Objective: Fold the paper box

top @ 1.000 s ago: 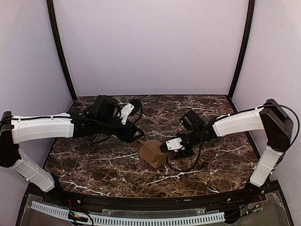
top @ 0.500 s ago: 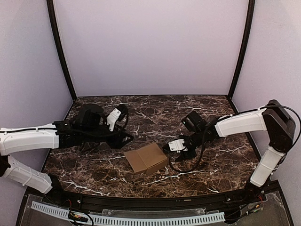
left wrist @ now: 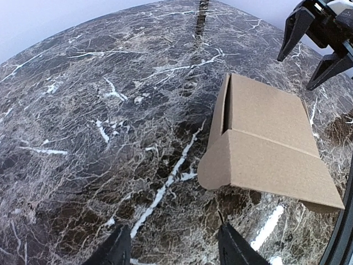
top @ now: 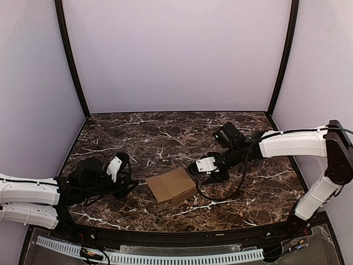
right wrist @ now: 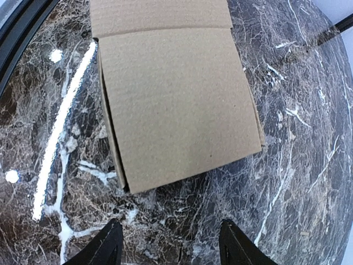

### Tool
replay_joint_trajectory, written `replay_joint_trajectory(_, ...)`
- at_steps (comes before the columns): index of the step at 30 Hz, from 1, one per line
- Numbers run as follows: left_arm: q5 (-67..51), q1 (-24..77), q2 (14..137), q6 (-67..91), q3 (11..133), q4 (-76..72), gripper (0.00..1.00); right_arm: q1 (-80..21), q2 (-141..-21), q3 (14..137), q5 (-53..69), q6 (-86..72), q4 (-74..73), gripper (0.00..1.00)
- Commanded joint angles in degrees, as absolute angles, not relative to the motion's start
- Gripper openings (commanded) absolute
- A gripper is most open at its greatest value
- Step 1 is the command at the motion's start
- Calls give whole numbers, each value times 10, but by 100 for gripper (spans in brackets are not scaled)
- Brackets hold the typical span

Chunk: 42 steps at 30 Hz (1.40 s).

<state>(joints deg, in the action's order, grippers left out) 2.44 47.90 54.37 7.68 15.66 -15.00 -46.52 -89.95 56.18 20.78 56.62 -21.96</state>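
The paper box is a brown cardboard box, not fully shut, lying on the marble table, free of both grippers. In the left wrist view the paper box lies ahead and to the right, with a rounded tab showing at its near corner. My left gripper is open and empty, a short way from that tab. In the top view the left gripper is left of the box. My right gripper is open and empty, just short of the paper box. The right gripper hangs off the box's right corner.
The dark marble table is walled by pale panels behind and on both sides. A black rail runs along the near edge, in front of the box. The right gripper shows at the top right of the left wrist view.
The left arm has pulled back to the left and toward the near edge, away from the box. The box, tilted between the grippers before, now lies flat. The right gripper has drawn back slightly.
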Motion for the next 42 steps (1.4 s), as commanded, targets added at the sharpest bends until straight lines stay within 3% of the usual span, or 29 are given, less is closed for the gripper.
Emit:
replay_joint_trajectory(1,-13,482,587,40,151,-241,55,-483,-928,596,212,558,-231,59)
replay_joint_trajectory(12,-62,482,762,-24,184,-377,36,-513,-942,610,220,545,-223,59)
replay_joint_trajectory(24,-76,482,794,-32,206,-405,15,-517,-956,607,229,547,-213,58)
replay_joint_trajectory(42,-81,482,816,-41,208,-384,10,-516,-981,588,213,548,-192,58)
